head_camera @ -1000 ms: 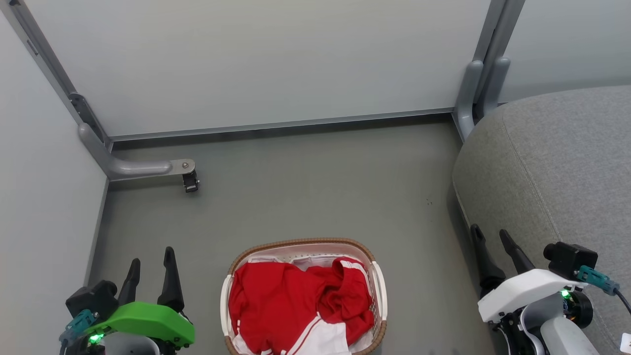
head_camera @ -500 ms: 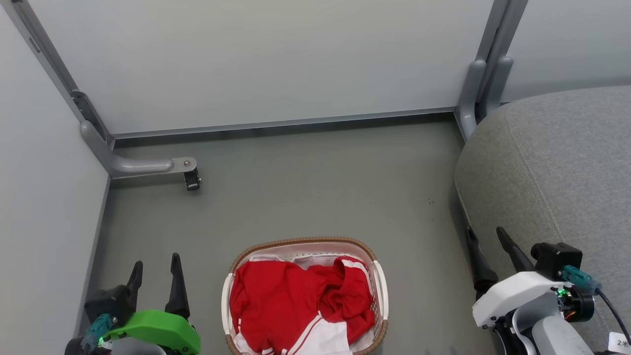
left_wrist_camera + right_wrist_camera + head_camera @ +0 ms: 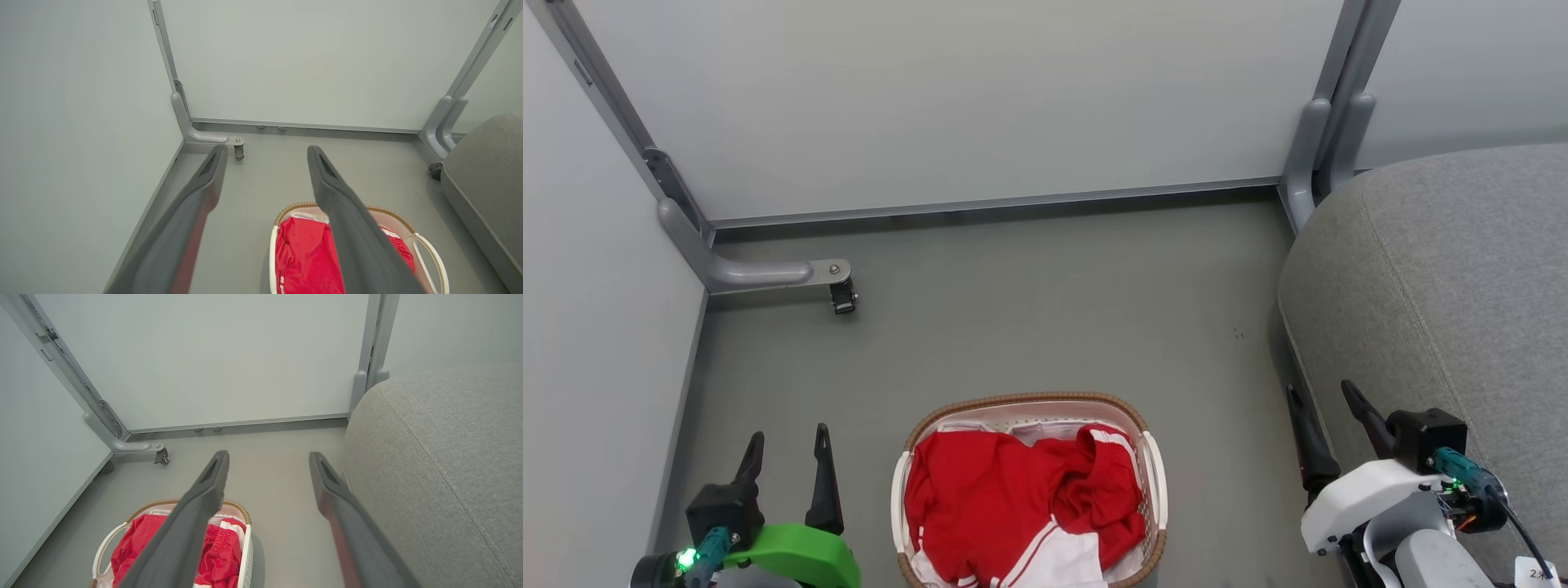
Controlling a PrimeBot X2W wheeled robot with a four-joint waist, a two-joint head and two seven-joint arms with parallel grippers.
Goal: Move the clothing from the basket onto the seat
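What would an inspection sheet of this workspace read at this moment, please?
Surface: grey floor, with the basket standing on it.
Job's things: red-and-white clothing heaped in the basket; grey seat to the right, no clothing on the part in view.
Clutter: nothing seen.
Grippers: left gripper open, holding nothing, left of the basket; right gripper open, holding nothing, by the seat's edge.
Cables: dark cable at the right wrist, away from the fingers.
Surroundings: pale partition panels on a grey frame; castor foot far left.

head looks down; all views share basket (image 3: 1029,399)
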